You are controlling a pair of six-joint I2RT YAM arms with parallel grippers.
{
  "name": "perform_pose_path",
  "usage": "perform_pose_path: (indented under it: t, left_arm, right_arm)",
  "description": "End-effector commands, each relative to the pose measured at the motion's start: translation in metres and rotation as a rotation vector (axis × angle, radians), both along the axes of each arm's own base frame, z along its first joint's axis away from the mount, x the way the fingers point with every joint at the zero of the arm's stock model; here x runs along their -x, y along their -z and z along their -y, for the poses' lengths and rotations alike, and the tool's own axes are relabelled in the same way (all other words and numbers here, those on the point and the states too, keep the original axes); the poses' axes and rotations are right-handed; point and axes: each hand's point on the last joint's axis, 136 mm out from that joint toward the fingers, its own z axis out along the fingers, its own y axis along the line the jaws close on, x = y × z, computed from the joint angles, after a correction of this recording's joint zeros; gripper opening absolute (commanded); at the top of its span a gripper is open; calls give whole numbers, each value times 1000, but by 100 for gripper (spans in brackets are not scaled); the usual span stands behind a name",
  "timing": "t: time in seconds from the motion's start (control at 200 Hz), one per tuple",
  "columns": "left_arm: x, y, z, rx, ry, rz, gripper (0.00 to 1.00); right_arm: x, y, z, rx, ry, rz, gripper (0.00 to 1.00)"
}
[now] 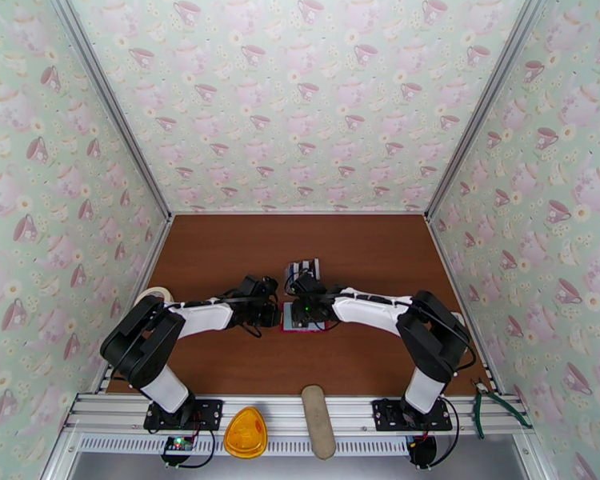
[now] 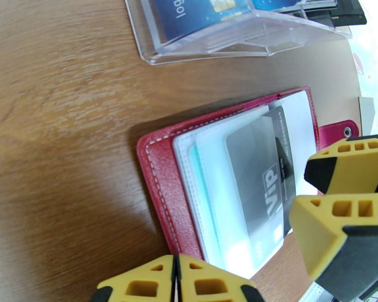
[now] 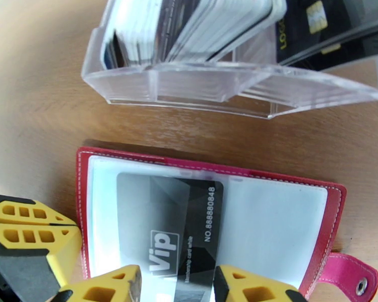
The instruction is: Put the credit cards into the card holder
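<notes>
Small red leather-like folding card holder (image 3: 336,212), open flat on a brown wood-grain table (image 3: 38,122). Pale translucent pockets (image 3: 269,227) facing up, pink snap tab (image 3: 353,278) at the right near corner. Sits at the table's centre, beneath both grippers.

Dark grey plastic card marked VIP (image 3: 189,222) on the left half of the holder, seemingly partway under a frosted pocket; how deep, impossible to tell. Long axis pointing straight away from the right gripper (image 3: 177,288), toward the far side of the table. Near end of that card directly below the right gripper's two yellow fingers. Fingers about half spread, nothing pinched between them; contact with the card unclear.

Left gripper (image 2: 176,283) just beside the holder's left edge, yellow fingertips pressed together, holding nothing.

Just beyond the holder and apart from it: clear plastic stand (image 3: 189,89) carrying the other credit cards (image 3: 209,21), white, blue and black, leaning on edge in a stack.

Judgement: right arm nearer the VIP card and in line with it. Seating it deeper likely means a push to the left, across the long axis. Left arm better placed to steady the holder's left edge.
</notes>
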Motion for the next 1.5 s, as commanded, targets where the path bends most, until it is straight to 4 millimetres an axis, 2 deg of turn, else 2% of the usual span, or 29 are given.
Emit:
perform_pose_path:
  t: [0.0, 0.185, 0.391, 1.132, 1.317, 1.498]
  left_arm:
    - [6, 11, -4, -13, -5, -38, 11]
    - [6, 12, -4, -14, -3, -41, 11]
    - [6, 12, -3, -12, -4, -45, 11]
    - [7, 11, -4, -15, -4, -43, 11]
    - [6, 11, -4, -17, -5, -42, 11]
    - [5, 9, -7, -25, -10, -34, 12]
  right_arm:
    - [-1, 9, 3, 29, -12, -12, 44]
    - [-1, 13, -1, 15, -18, -25, 44]
    - [-2, 4, -11, -32, -27, -21, 44]
    - [6, -3, -44, -131, -71, -43, 41]
    - [7, -4, -43, -128, -76, -40, 42]
    - [4, -17, -25, -85, -50, 2, 45]
